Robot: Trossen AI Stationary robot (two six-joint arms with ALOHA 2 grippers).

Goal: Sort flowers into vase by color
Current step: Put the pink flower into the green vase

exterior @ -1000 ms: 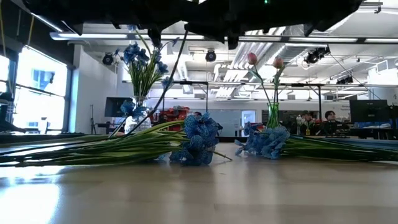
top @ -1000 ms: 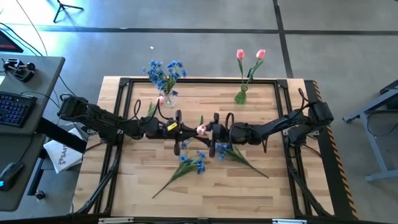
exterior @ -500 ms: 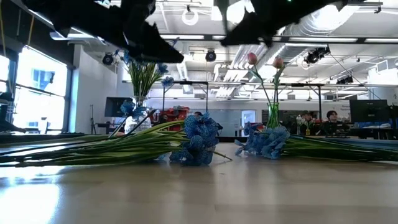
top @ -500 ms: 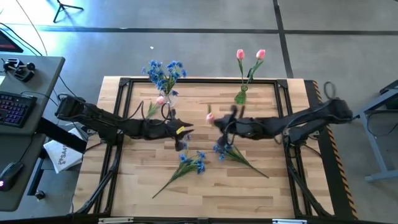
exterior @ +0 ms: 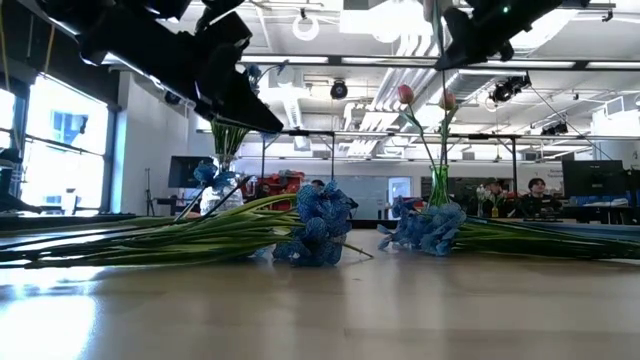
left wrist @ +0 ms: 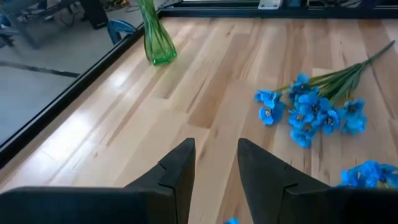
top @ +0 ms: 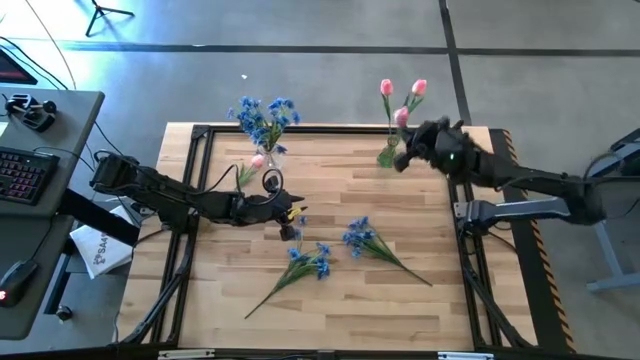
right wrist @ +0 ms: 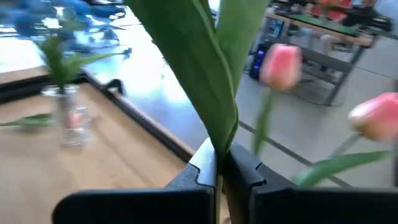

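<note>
Clutter around the counter (top: 420, 300) is what I am checking first: a desk off its left edge is carrying a keyboard (top: 22, 172), and a white packet (top: 100, 250) with dark lettering I cannot read is lying just beside the left arm's base. A black frame (top: 200, 132) is running along the counter's edges.

My right gripper (top: 407, 150) is hanging over the far right part of the counter, just beside the green vase (top: 388, 154). Its fingers (right wrist: 205, 168) are pinched fully together on the stem of a pink tulip (top: 401, 117), whose broad green leaf is filling much of the right wrist view. Two more pink tulips (top: 386, 88) are standing in that green vase.

My left gripper (top: 290, 222) is hovering near the counter's middle, fingers (left wrist: 177, 171) parted a little and holding nothing. Nothing is standing between it and the two loose blue flowers, one bunch (top: 312, 261) lying toward the near edge, the other (top: 358, 236) just right of centre.

A clear vase (top: 270, 156) near the far left corner is holding blue flowers (top: 262, 115), with another pink tulip (top: 258, 161) lying just beside it.

In the low view, people are sitting at screens well behind the counter.
</note>
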